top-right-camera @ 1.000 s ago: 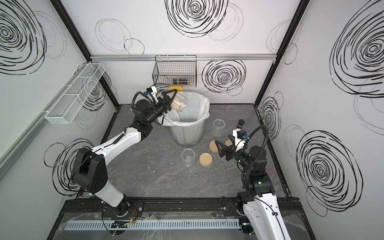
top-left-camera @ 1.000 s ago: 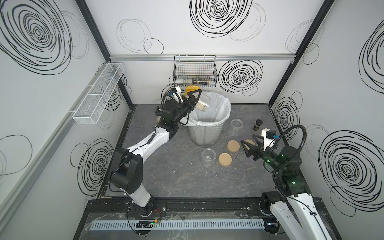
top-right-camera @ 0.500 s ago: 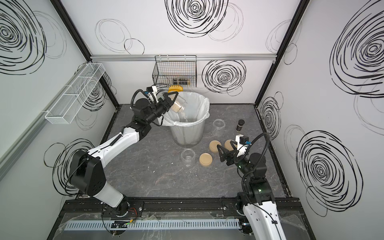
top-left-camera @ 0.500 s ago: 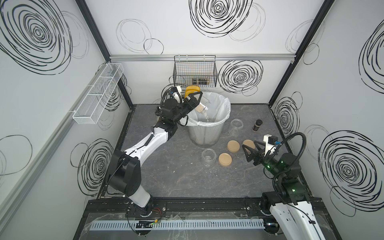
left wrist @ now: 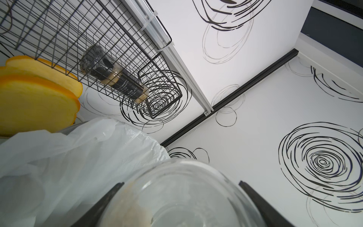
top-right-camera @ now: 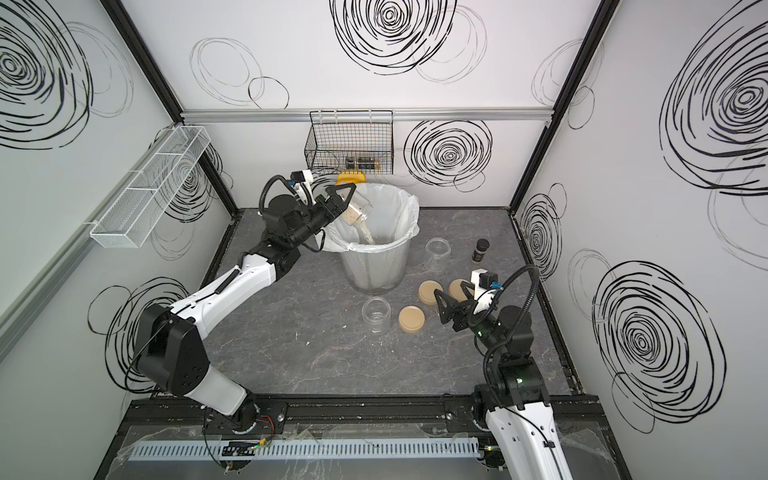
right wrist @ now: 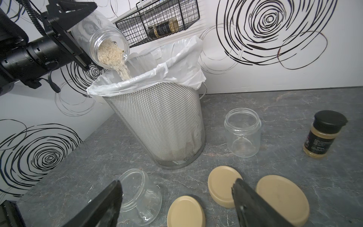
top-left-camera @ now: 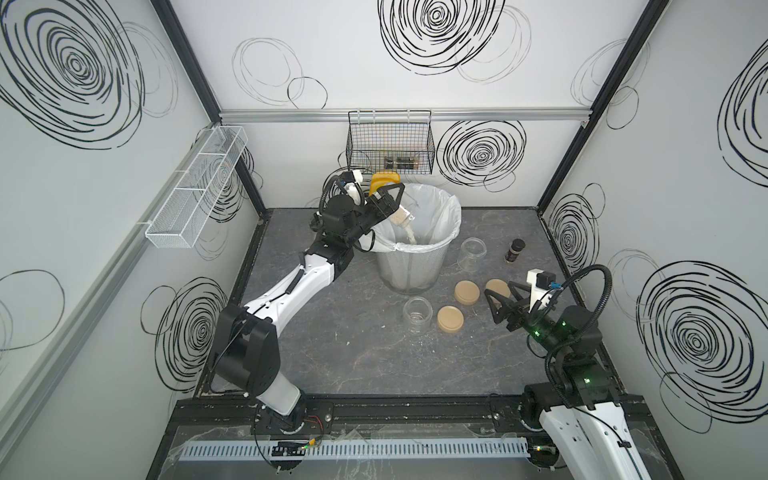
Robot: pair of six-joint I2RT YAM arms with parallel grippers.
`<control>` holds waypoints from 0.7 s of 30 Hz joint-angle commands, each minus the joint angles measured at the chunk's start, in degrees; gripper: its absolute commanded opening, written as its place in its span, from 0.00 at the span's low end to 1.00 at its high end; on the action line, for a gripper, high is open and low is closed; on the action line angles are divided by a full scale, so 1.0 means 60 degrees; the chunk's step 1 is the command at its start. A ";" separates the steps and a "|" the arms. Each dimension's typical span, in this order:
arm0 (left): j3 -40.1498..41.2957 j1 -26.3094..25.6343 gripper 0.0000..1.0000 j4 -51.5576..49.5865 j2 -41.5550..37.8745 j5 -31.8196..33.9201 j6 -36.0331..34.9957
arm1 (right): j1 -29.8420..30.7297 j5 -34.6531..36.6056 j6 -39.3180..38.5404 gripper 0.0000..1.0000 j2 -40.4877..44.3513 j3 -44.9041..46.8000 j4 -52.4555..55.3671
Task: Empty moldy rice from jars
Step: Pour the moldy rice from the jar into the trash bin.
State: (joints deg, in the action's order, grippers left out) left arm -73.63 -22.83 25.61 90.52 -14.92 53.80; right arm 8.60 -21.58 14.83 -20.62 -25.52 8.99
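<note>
Over the bin (right wrist: 163,121) — tilted jar (right wrist: 107,42) in left gripper (top-left-camera: 390,204), rice (right wrist: 111,54) pouring.

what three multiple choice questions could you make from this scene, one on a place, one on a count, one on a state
1. Where are the two empty jars?
A) on the table near the bin
B) in the wire basket
C) on the white wall rack

2. How many tan lids lie on the table?
A) one
B) three
C) five

3. What state is the jar in the left gripper in?
A) upright with its lid on
B) tipped over the bin, rice pouring out
C) lying empty on the table

Answers:
1 A, both stand open on the table close to the bin.
2 B, three round lids lie loose on the table in both top views.
3 B, its open mouth points down over the bin and grains stream from it.
</note>
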 commanded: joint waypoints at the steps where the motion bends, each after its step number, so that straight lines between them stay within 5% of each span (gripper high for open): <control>1: -0.0568 -0.0052 0.62 0.0888 -0.0570 0.0147 -0.0344 | -0.0027 0.0081 0.0061 0.89 0.0102 0.0050 0.0007; 21: -0.1160 -0.0530 0.63 -0.0326 -0.0862 0.0840 -0.2668 | -0.0027 0.0197 0.0081 0.90 0.0196 0.0064 0.0072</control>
State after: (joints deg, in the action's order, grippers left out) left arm -77.47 -25.36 19.64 88.40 -11.35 41.30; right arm 8.58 -20.99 15.00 -20.18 -25.52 9.47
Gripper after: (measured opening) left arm 0.884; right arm 0.896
